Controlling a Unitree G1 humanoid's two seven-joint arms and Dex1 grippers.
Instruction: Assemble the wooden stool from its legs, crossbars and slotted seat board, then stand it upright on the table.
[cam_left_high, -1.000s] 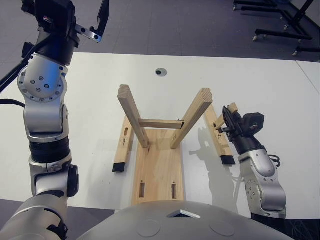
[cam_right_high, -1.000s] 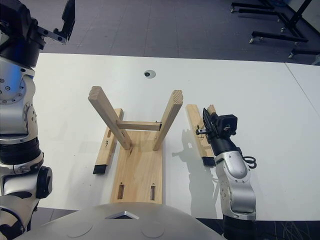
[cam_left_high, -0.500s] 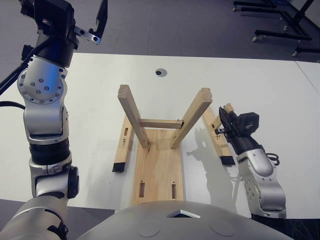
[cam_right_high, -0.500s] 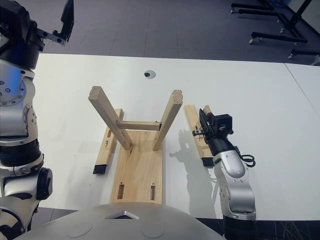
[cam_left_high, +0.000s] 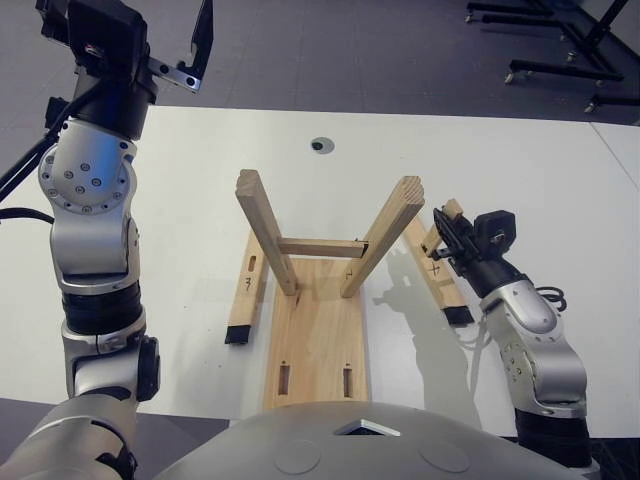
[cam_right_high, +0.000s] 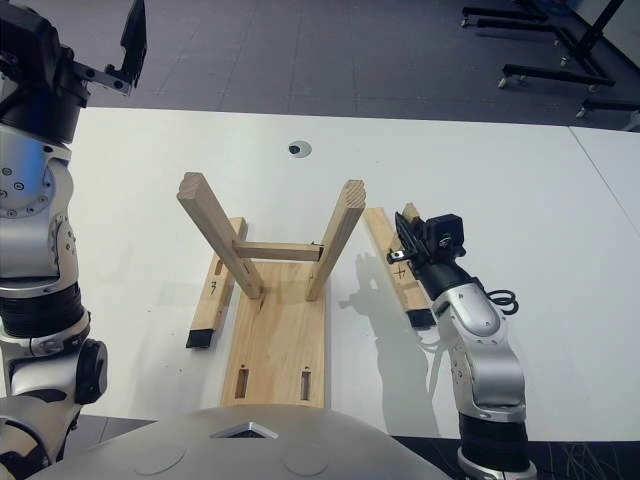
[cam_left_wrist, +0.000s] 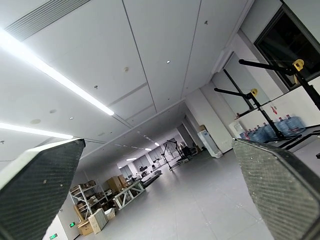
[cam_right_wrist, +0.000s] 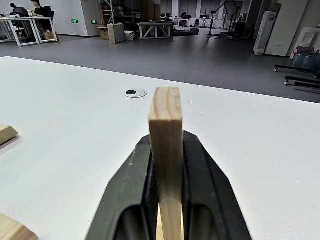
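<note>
Gripping a crossbar (cam_right_wrist: 166, 120), right gripper (cam_right_wrist: 166, 142): jaws clenched on its two flat faces, with the bar's upper end projecting above the fingers. The bar's long axis runs across the fingers and points upward. It sits low at the right, its lower end on the right loose leg (cam_left_high: 425, 262). Left gripper (cam_left_wrist: 157, 150): raised high at the left, jaws released and spread wide, aimed at the ceiling. Seat board (cam_left_high: 318, 335): flat on the table, long axis running away from the robot. Upright legs (cam_left_high: 262, 230): two, splayed in the board, joined by a second crossbar (cam_left_high: 320, 247). Left loose leg (cam_left_high: 246, 285): flat along the board's left edge.
</note>
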